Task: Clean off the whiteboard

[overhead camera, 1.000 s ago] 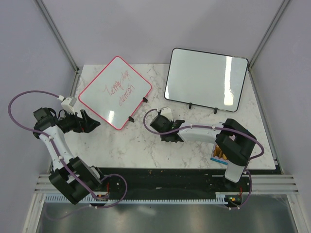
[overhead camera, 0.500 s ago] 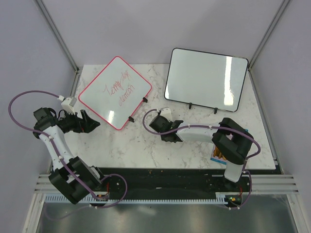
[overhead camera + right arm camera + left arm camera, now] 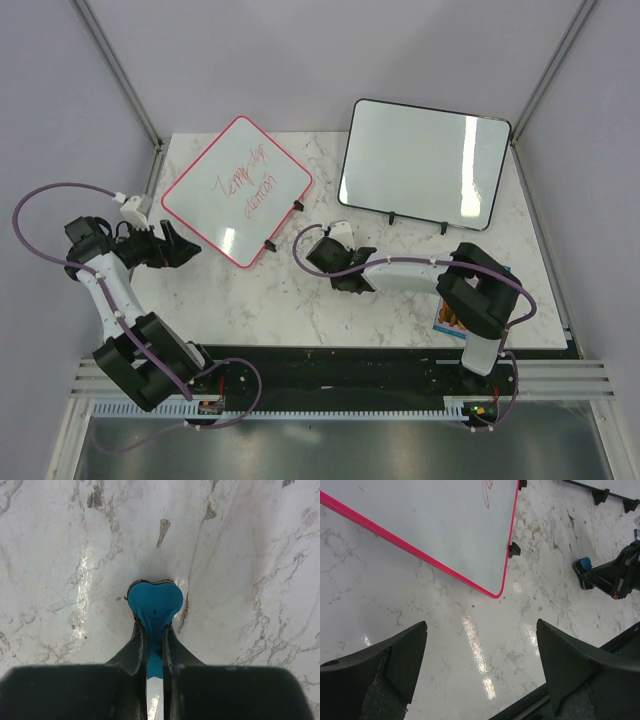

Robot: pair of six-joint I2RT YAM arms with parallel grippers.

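Observation:
The pink-framed whiteboard point(image 3: 237, 190) lies tilted at the back left of the table, with red handwriting and small black clips on its right edge. It also fills the top of the left wrist view point(image 3: 430, 525). My left gripper point(image 3: 188, 248) is open and empty just left of the board's near corner, with its jaws wide apart over bare marble point(image 3: 480, 630). My right gripper point(image 3: 318, 252) is shut on a blue eraser point(image 3: 155, 600), held low against the marble right of the board's near corner. The eraser also shows in the left wrist view point(image 3: 583, 563).
A larger black-framed whiteboard point(image 3: 425, 165) stands propped on black feet at the back right. A small blue and orange packet point(image 3: 450, 318) lies near the right arm's base. The table's front edge point(image 3: 530, 707) runs well in front of my left gripper.
My left arm has shifted slightly left and back, still open. My right gripper has just closed on the eraser.

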